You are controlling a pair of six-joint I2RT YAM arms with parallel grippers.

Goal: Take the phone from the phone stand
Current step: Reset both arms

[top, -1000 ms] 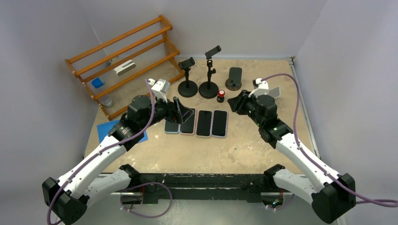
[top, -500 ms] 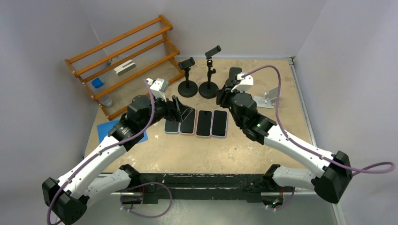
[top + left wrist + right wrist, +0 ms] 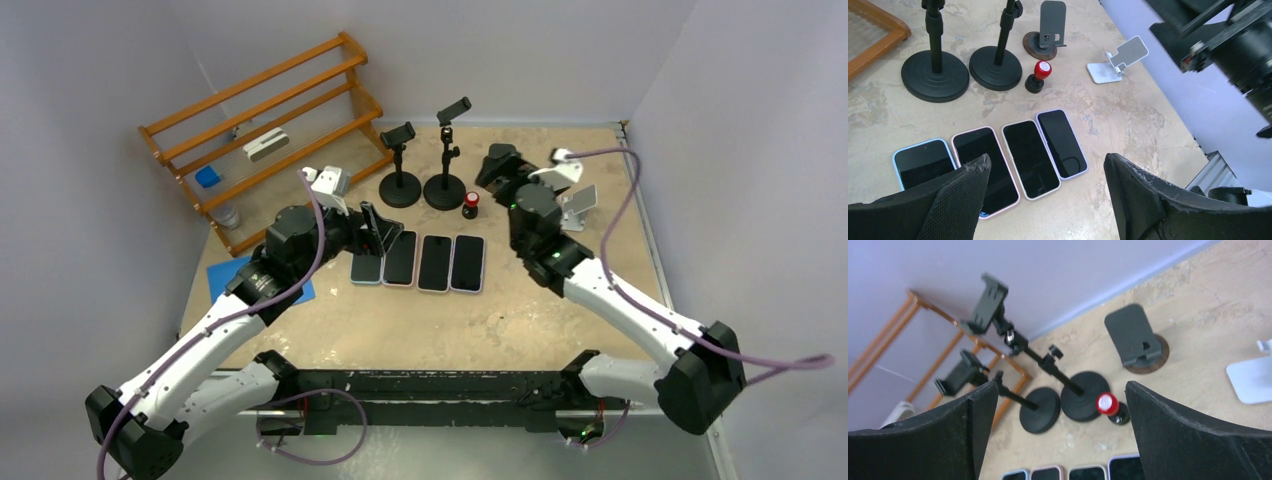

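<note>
Phones (image 3: 1025,155) laid flat under left gripper (image 3: 1046,162), stands (image 3: 1138,337) beyond right gripper (image 3: 1060,390) bare: removal judged done. Both grippers spread wide, nothing held

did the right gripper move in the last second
Yes. In the top view the right gripper has gone from right beside the red stamp to well beyond it, toward the back wall.

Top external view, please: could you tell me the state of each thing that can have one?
Four phones: lying flat on the table, screens dark.
Short pole stand: upright, clamp empty.
Tall pole stand: upright, clamp empty.
Dark grey stand: upright, empty.
White stand: unfolded, empty.
Red stamp: upright.
Left claw: open, empty.
Right claw: open, empty.
</note>
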